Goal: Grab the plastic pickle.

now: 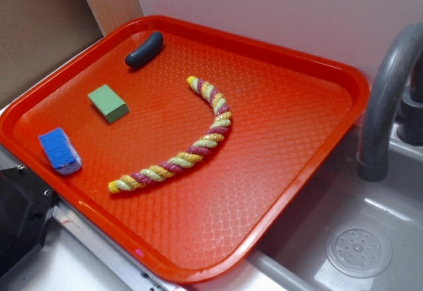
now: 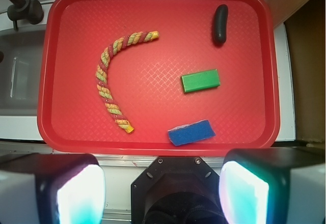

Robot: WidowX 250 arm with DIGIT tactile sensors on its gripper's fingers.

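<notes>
Exterior view: red tray [image 1: 310,86] propped across the edge of a grey sink [image 1: 370,238], grey faucet [image 1: 386,99] rising at the right; plastic pickle [image 1: 145,49] lying flat near the tray's far left corner, dark and slightly curved, close to the rim but apart from everything else; green block [image 1: 108,102] nearer the middle of the left side, well apart from the pickle; blue sponge [image 1: 59,150] by the left rim; yellow-red rope [image 1: 182,152] curving through the tray's centre; no arm visible here.

Wrist view: looking straight down on the tray [image 2: 158,145]; gripper [image 2: 163,196] at the bottom edge of the frame, outside the tray's near rim, fingers [image 2: 79,196] spread wide apart with nothing between them; plastic pickle [image 2: 220,24] in the upper right corner of the tray, lengthwise toward the far rim, well away from the fingers; green block [image 2: 200,80] below it, right of centre; blue sponge [image 2: 191,132] just inside the near rim; rope [image 2: 113,76] arcing down the left half; faucet [image 2: 20,7] at the upper left.
</notes>
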